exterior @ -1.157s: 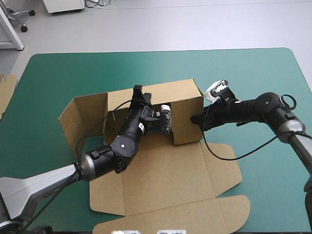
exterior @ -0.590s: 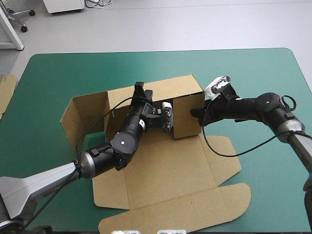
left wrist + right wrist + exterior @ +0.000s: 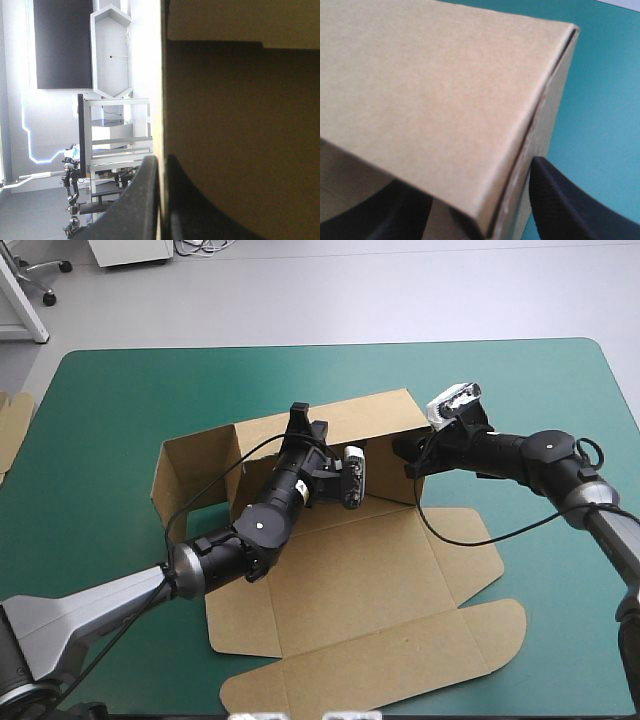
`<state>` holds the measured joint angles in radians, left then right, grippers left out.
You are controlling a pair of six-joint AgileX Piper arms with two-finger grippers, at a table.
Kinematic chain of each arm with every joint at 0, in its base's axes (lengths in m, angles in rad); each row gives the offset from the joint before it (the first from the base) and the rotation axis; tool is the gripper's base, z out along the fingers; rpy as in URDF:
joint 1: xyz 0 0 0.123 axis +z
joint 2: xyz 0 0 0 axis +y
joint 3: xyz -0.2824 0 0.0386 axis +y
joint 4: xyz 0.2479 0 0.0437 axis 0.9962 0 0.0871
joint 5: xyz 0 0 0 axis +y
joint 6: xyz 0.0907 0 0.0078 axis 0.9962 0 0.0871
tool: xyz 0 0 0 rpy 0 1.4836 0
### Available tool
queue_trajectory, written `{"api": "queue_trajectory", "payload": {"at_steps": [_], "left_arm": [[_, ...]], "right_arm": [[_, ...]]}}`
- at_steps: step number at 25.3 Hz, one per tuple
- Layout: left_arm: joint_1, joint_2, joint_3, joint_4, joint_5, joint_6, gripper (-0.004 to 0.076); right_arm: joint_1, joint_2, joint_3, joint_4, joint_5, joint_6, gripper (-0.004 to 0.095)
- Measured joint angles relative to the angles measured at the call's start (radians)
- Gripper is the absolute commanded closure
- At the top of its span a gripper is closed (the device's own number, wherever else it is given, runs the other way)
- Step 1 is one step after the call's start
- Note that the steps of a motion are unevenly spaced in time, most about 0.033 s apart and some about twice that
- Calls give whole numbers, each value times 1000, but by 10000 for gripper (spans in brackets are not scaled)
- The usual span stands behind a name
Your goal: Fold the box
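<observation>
The brown box [image 3: 370, 580] sits in the middle of the teal-green table [image 3: 130, 390]. Its walls stand up at 12 o'clock and its lid lies flat toward 6 o'clock. The left gripper [image 3: 161, 162] pinches a standing wall tight between its black fingers, and the right gripper [image 3: 404, 452] waits at the box's 3 o'clock corner, fingers spread wide with that corner between them.

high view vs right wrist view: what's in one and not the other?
Only the high view: the whole box, its lid flat toward the near edge, and spare board at the table's left edge. Only the right wrist view: the box's raised corner up close, between the right gripper's open fingers. Both: the box, the right gripper, the teal-green cover.
</observation>
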<state>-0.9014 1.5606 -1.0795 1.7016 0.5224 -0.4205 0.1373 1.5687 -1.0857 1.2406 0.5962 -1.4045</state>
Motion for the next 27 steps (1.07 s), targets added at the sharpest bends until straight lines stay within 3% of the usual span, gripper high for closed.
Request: {"api": "queue_trajectory", "payload": {"at_steps": [3,11,15,24,26,27], "left_arm": [[0,1,0,1,-7,0,737],[1,31,-5,19,15,0,737],[1,37,-17,25,11,0,738],[0,37,-24,31,1,1,736],[0,37,-39,26,0,5,673],[0,38,-46,24,-3,5,575]], "right_arm": [[0,40,0,17,5,-2,459],[0,69,-2,34,-19,-3,727],[-5,71,-2,39,-34,-36,932],[-9,74,-2,68,-39,-56,939],[-9,75,-2,73,-39,-49,939],[-9,76,-2,75,-39,-41,939]]}}
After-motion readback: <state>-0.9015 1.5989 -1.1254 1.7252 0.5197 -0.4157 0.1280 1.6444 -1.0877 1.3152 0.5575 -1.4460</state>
